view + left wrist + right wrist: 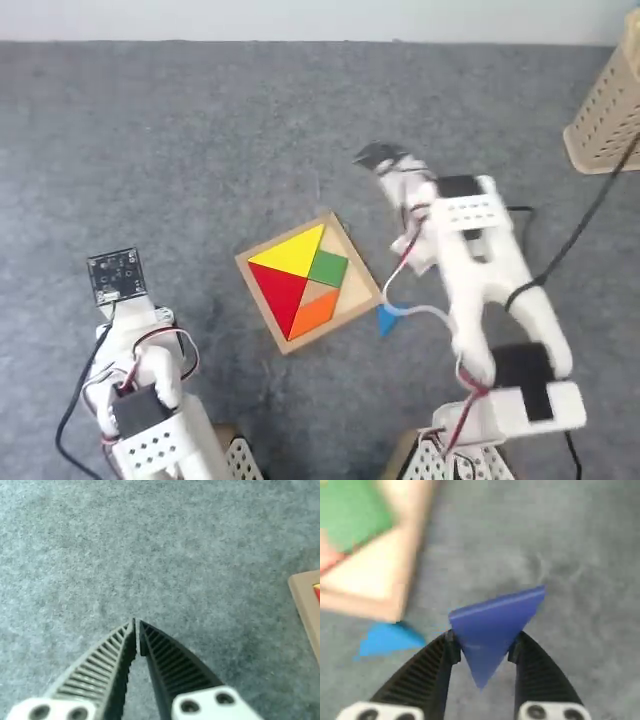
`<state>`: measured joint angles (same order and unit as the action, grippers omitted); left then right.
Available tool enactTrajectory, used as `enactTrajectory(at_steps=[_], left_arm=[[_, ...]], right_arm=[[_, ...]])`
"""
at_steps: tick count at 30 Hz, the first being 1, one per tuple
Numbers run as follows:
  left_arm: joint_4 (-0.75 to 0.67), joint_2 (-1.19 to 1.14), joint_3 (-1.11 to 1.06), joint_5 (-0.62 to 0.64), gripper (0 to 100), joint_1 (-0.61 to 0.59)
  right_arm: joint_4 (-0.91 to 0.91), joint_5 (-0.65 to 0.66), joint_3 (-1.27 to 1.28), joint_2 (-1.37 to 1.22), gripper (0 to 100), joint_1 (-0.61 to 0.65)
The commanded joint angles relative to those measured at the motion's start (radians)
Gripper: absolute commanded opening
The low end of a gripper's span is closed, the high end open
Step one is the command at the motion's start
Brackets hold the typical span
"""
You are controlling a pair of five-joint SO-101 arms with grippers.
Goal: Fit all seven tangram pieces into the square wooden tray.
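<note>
The square wooden tray (262, 304) lies turned like a diamond at mid-table. It holds a yellow triangle (291, 256), a red triangle (278, 291), a green square (328, 268) and an orange piece (314, 313). A light blue triangle (387, 320) lies on the carpet beside the tray's right corner. My right gripper (485, 636) is shut on a dark blue triangle (495, 620), held over the carpet just off the tray's rim (395, 597); the light blue triangle (387, 638) lies nearby. My left gripper (136, 625) is shut and holds nothing, over bare carpet left of the tray (306, 597).
A perforated wooden container (610, 105) stands at the far right back corner. Grey carpet (200, 150) covers the table. The right arm (485, 270) reaches over the carpet to the right of the tray, and the left arm (140, 390) stays at the near left.
</note>
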<state>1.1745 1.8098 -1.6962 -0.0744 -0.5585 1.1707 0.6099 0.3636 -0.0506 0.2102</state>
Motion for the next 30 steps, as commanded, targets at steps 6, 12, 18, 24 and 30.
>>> enactTrajectory(at_steps=[6,12,18,24,30], left_arm=[[0.006,0.008,0.010,0.014,1,0.003],[0.006,0.008,0.010,0.014,1,0.003],[0.006,0.008,0.010,0.014,1,0.003],[0.006,0.008,0.010,0.014,1,0.003],[0.006,0.008,0.010,0.014,1,0.003]], right_arm=[[-0.035,0.180,-0.051,-0.074,24.6,0.001],[-0.031,0.114,-0.057,-0.016,34.1,-0.061],[-0.042,-0.120,-0.052,0.097,15.5,-0.033],[-0.168,-0.753,0.002,0.085,1.8,0.087],[-0.205,-1.168,-0.015,-0.064,23.9,0.058]])
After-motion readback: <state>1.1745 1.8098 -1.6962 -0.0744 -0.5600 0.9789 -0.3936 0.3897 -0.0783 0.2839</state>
